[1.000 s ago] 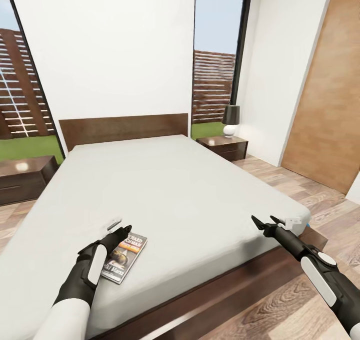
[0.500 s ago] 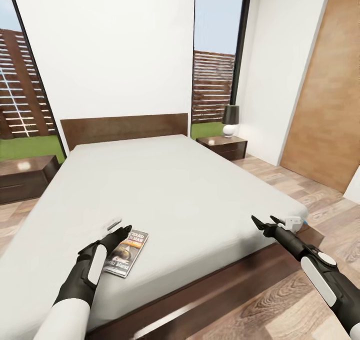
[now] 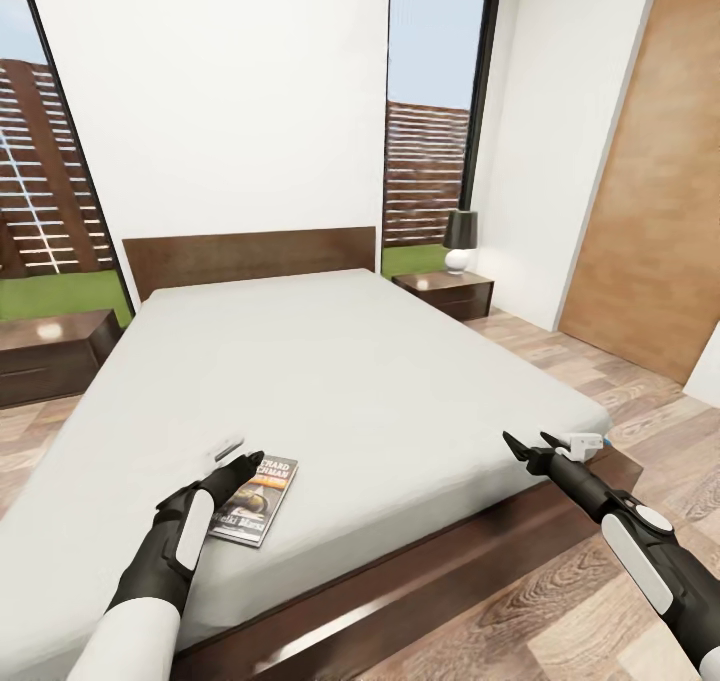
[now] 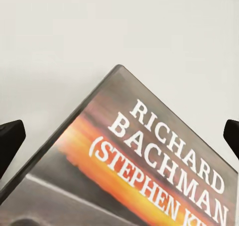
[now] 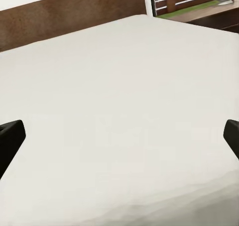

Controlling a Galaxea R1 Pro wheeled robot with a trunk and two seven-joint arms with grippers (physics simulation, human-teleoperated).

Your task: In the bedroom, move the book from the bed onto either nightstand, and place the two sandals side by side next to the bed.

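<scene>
The book lies flat on the bed, near its foot edge, and the left tool hangs directly over the book's far-left corner, its tips close above the cover. From that tool the book stretches back toward the camera, with its long axis running roughly along the reach of the left arm, tilted a little across it. In the left wrist view the cover fills the space between the two dark fingertips, which stand wide apart at either border with nothing between them, so this tool is released. The right tool hovers over the bed's near right corner, well apart from the book, its prongs spread and empty; its wrist view looks across bare mattress. The left arm is plainly the nearer one, and a grasp would likely need it to come down across the book's short width.

Against the earlier frames, the bed and book sit slightly higher in the head view while both arms keep their poses, which reads as the camera shifting, not the book sliding.
</scene>
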